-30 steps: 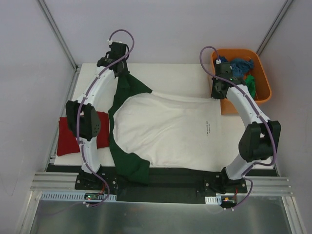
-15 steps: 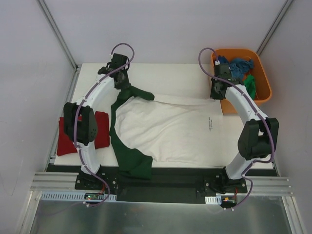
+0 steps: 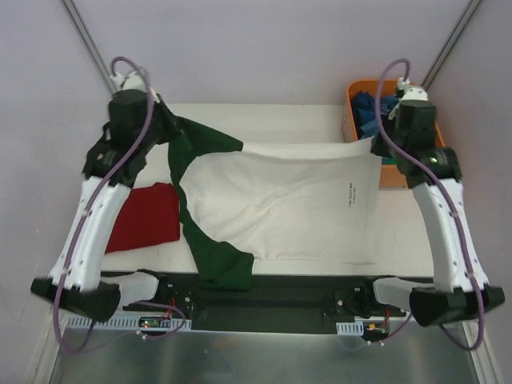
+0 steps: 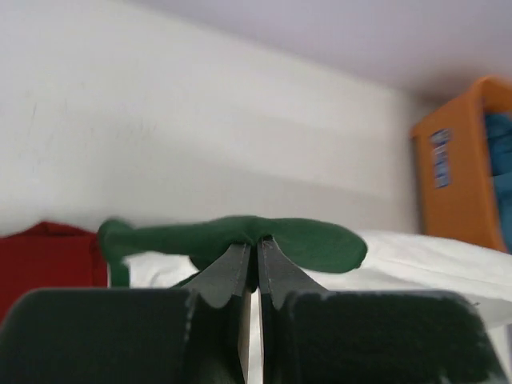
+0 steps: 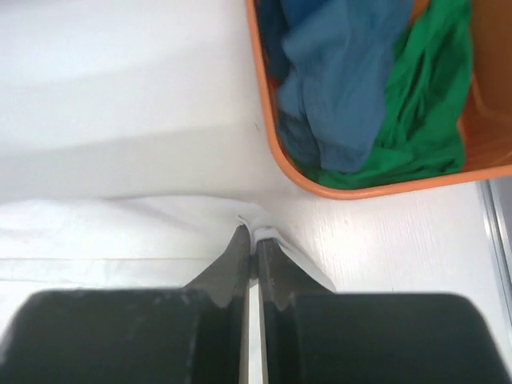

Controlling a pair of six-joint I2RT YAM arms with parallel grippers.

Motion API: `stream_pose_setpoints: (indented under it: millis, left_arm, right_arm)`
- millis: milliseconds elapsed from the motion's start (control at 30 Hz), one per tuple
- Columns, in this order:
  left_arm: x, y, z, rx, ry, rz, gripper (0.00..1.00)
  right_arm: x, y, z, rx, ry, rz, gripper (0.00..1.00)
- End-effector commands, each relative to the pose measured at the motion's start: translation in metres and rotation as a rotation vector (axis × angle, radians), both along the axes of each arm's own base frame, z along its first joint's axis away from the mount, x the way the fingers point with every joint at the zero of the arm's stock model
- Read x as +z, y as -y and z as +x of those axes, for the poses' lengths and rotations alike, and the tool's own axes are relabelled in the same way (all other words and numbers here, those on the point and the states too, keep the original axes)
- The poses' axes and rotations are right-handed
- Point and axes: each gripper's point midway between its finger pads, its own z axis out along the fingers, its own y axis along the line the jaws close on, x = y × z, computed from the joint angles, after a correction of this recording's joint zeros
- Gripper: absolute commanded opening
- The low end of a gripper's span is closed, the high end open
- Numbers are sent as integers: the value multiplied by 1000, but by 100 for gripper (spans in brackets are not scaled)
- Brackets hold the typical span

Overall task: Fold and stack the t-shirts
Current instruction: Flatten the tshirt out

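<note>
Left fingers (image 4: 230,272) pinch the green sleeve (image 4: 240,234), right fingers (image 5: 234,254) pinch the white hem (image 5: 266,233); the t-shirt (image 3: 280,200) stretches between, far edge raised off the desk (image 3: 272,120). Raise both ends evenly, keeping tension.

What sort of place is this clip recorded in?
Most likely a lab test cell, not a home: a white table boxed in by plain panels, an aluminium mounting rail at its near edge, and an orange tub of loose shirts.
</note>
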Motion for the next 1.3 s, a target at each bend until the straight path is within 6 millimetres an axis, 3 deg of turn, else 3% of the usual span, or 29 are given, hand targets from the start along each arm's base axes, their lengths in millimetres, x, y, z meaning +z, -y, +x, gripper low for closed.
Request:
stream_pose_setpoints:
  millis: [0, 67, 100, 133, 167, 267, 367, 467, 567, 600, 667, 700, 767, 800, 867, 900, 967, 1000, 1033, 1100, 1133, 1200, 1233, 1267]
  left_arm:
    - [148, -14, -82, -60, 419, -104, 0]
    - [206, -20, -139, -117, 612, -140, 0]
    - [223, -21, -159, -149, 675, -149, 0]
    - [243, -25, -192, -178, 761, -162, 0]
    - [261, -18, -222, -265, 833, -169, 0]
    - [289, -12, -296, -426, 987, -181, 0]
    - [306, -15, -340, -477, 1084, -189, 0]
    - [320, -23, -351, -451, 1137, -178, 0]
    - [328, -30, -335, -384, 1138, -160, 0]
    - [329, -31, -314, -345, 1109, -156, 0]
    - [325, -31, -284, -299, 1059, -141, 0]
    - [319, -29, -252, -260, 1003, -130, 0]
    - [307, -25, -212, -225, 930, -104, 0]
    - [296, -20, -175, -203, 863, -85, 0]
    - [285, -27, -133, -108, 803, -33, 0]
    - [270, -24, -96, -81, 737, -5, 0]
    - [272, -33, -68, -1, 721, 52, 0]
    - [260, -25, -35, -5, 676, 82, 0]
    - [277, -25, -35, -7, 718, 88, 0]
    - [279, -10, -14, -67, 724, 98, 0]
    - [305, -13, -26, -59, 794, 90, 0]
    - [322, -13, -23, -51, 849, 96, 0]
    - [341, -17, -34, -41, 913, 96, 0]
    - [348, -17, -36, -41, 943, 96, 0]
  right_arm:
    - [156, -4, -75, 93, 410, 109, 1]
    - [196, -7, -115, 141, 535, 146, 1]
    - [211, -10, -131, 172, 584, 167, 1]
    - [238, -13, -163, 219, 680, 187, 1]
    - [248, -15, -178, 245, 715, 196, 1]
    - [281, -20, -236, 334, 838, 227, 1]
    - [299, -25, -274, 400, 937, 261, 1]
    - [309, -23, -291, 406, 998, 262, 1]
    - [314, -18, -282, 374, 999, 244, 1]
    - [313, -17, -275, 364, 990, 235, 1]
    - [305, -14, -242, 317, 925, 211, 1]
    - [301, -14, -227, 301, 901, 204, 1]
    - [286, -8, -186, 227, 822, 180, 1]
    - [276, -7, -164, 205, 785, 161, 1]
    - [261, -4, -123, 156, 719, 131, 1]
    - [251, -8, -94, 155, 685, 115, 1]
    - [248, -11, -67, 153, 676, 107, 1]
    - [250, -14, -46, 150, 688, 107, 1]
    - [256, -15, -37, 149, 709, 104, 1]
    - [275, -13, -16, 119, 784, 106, 1]
    - [298, -11, -21, 111, 846, 120, 1]
    - [325, -14, -14, 121, 922, 134, 1]
    - [337, -16, -15, 132, 954, 141, 1]
    - [362, -17, -29, 141, 1025, 163, 1]
